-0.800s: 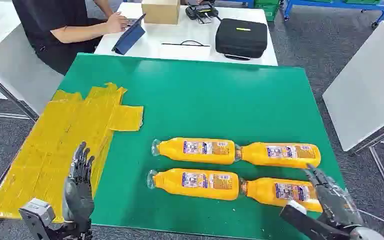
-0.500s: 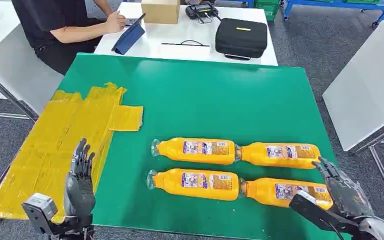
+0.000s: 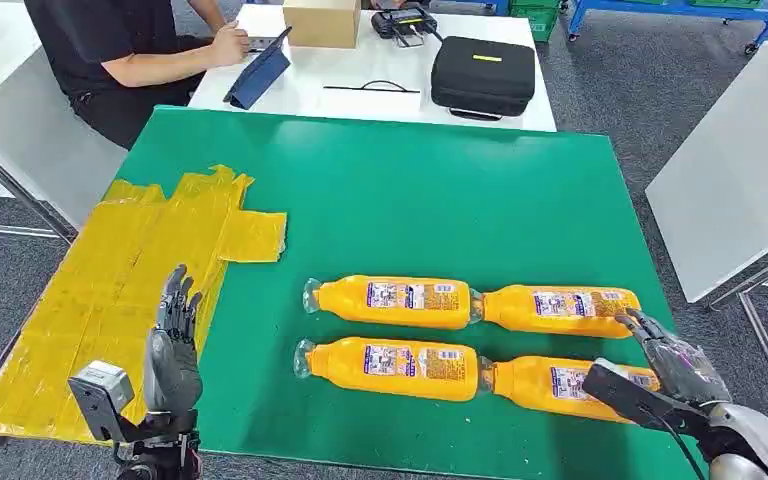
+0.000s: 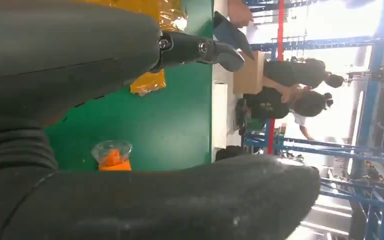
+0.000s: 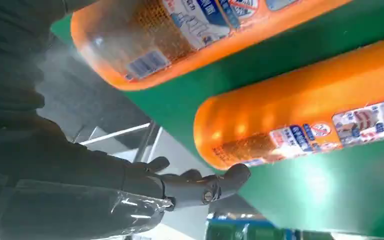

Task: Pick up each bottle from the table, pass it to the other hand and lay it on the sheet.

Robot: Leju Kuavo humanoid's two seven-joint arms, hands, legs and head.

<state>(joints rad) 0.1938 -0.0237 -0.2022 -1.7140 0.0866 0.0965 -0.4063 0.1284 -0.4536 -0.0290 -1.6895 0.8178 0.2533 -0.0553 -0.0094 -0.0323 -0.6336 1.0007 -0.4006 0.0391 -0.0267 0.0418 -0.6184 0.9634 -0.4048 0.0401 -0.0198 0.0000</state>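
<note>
Fingers (image 3: 660, 338) on our right hand (image 3: 682, 368) are spread apart and holding nothing, hovering right at the base end of the front right bottle (image 3: 560, 385), so close we honestly can't tell if they touch it. That bottle's our landmark: it lies on its side on the green mat (image 3: 410, 200), neck to base with the front left bottle (image 3: 390, 367), and the other two bottles (image 3: 475, 305) lie in a matching row just behind it. Well off to its left is the yellow sheet (image 3: 130, 270), nothing lying on it. Our left hand (image 3: 173, 350) is over the sheet's near edge, fingers (image 3: 176, 300) straight and slightly apart, holding nothing too. Far behind the bottle there's a white table (image 3: 360, 80) with a black case (image 3: 483, 75), a cardboard box (image 3: 321, 22), and a person (image 3: 110, 50) on a tablet (image 3: 258, 72).
</note>
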